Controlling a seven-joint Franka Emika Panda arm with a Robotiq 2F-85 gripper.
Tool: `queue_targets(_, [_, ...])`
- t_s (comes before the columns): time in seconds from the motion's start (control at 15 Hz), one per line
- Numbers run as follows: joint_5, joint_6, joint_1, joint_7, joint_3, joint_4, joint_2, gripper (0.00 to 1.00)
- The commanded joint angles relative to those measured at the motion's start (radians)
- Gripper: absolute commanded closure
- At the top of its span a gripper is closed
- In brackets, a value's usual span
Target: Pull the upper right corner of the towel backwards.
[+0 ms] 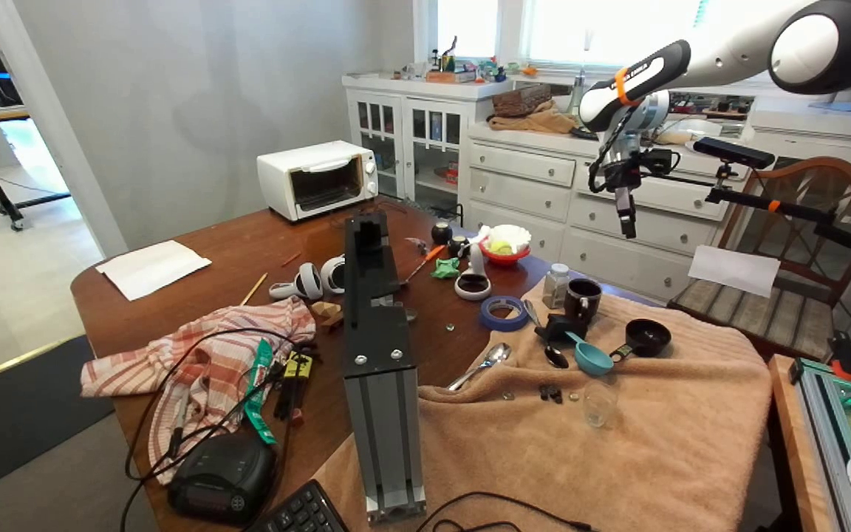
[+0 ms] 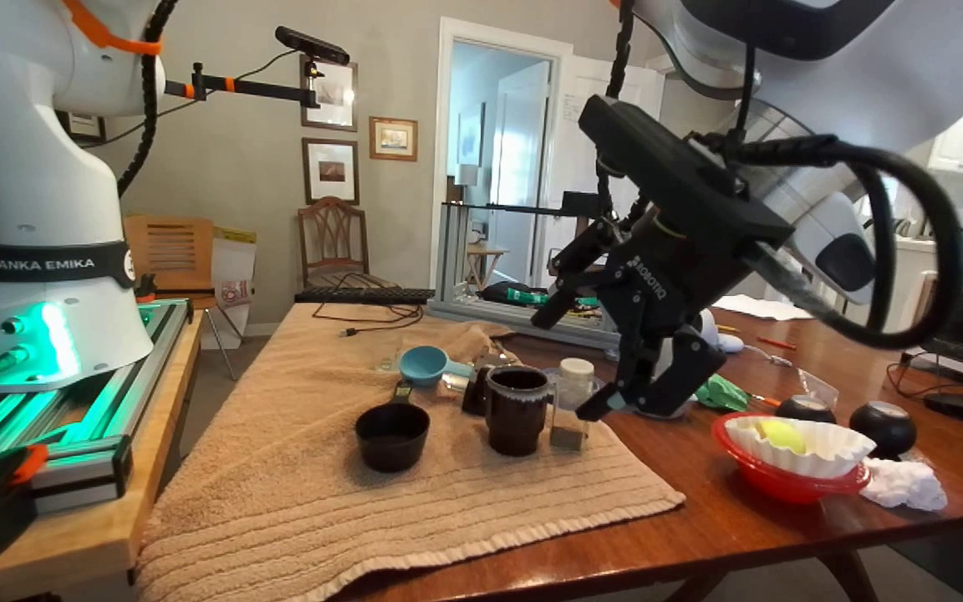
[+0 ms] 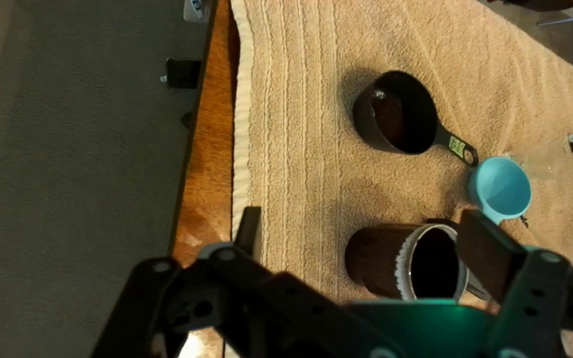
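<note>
The tan towel lies over one side of the wooden table in both exterior views. Its striped end runs along the table edge, with a corner lying flat on the wood. In the wrist view, the towel has a pale hem at left. My gripper hangs above the table beside the mug and the jar, tilted; it also shows in an exterior view. In the wrist view, my gripper has its fingers wide apart, with nothing held. The towel corner is hidden behind the gripper there.
On the towel stand a dark mug, a lidded glass jar, a black measuring cup and a blue scoop. A red bowl is near the corner. Blue tape and a metal frame are on the table.
</note>
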Motion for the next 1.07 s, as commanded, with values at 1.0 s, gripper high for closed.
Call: queue_targets(1.0, [0.155, 0.569, -0.009, -0.079, 0.087, -0.425, -0.095, 0.00])
